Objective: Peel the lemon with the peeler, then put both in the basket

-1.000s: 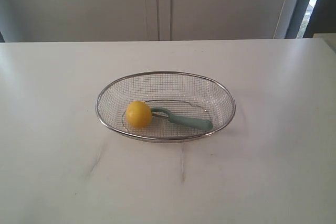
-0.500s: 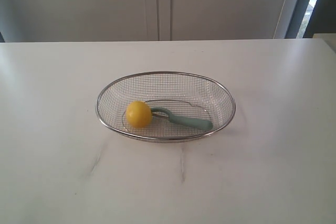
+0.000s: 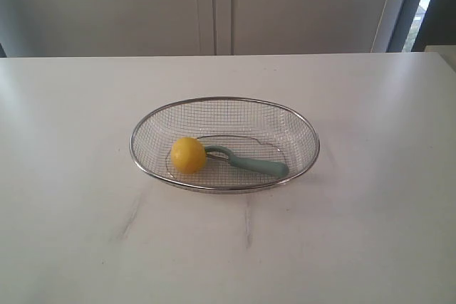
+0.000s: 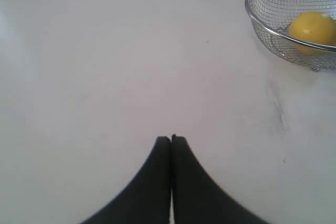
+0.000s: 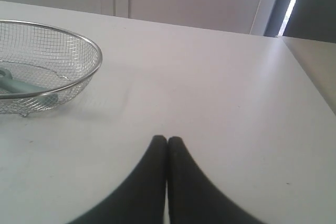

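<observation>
The silver wire-mesh basket (image 3: 306,129) stands in the middle of the white table. Inside it the yellow lemon (image 3: 188,154) lies at the left, touching the loop head of the teal peeler (image 3: 249,163), whose handle runs to the right. Neither arm shows in the exterior view. My left gripper (image 4: 171,139) is shut and empty over bare table, with the basket (image 4: 262,24) and lemon (image 4: 313,29) far off. My right gripper (image 5: 167,140) is also shut on nothing; its view shows the basket (image 5: 84,40) with the peeler handle (image 5: 23,87) inside.
White table (image 3: 85,233) spreads all round the basket, with faint grey marks (image 3: 247,222) in front of it. Pale cabinet doors (image 3: 214,5) rise behind the far edge. The table's right edge (image 5: 307,77) lies beside my right gripper.
</observation>
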Available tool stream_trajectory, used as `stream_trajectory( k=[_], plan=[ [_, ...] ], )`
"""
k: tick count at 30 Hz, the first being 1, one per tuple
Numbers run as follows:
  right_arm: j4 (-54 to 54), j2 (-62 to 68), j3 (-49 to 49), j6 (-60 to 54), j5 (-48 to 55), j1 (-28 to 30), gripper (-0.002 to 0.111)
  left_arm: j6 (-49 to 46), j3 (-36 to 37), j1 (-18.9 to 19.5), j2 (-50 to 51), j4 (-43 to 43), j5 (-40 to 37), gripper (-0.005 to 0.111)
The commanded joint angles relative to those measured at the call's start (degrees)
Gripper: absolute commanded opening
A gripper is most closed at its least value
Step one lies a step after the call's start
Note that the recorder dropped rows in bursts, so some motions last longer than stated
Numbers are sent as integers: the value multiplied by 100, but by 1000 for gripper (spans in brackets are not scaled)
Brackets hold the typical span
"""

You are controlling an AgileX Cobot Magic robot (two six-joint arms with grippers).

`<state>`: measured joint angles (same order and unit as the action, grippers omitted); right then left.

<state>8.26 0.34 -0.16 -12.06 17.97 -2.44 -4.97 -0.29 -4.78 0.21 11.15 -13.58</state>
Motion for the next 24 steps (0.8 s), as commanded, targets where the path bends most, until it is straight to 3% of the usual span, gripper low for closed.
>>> stream_trajectory(
  k=[1, 9, 17, 24],
  plan=[
    [7, -34, 16, 36, -18, -25, 0, 3, 29, 10, -21, 48, 11, 0],
    [7, -34, 16, 36, -7, -25, 0, 3, 29, 25, -21, 48, 11, 0],
    [7, -34, 16, 36, -7, -25, 0, 3, 29, 806, -21, 48, 11, 0],
    [7, -34, 16, 36, -7, -25, 0, 3, 29, 804, -21, 48, 26, 0]
  ],
)
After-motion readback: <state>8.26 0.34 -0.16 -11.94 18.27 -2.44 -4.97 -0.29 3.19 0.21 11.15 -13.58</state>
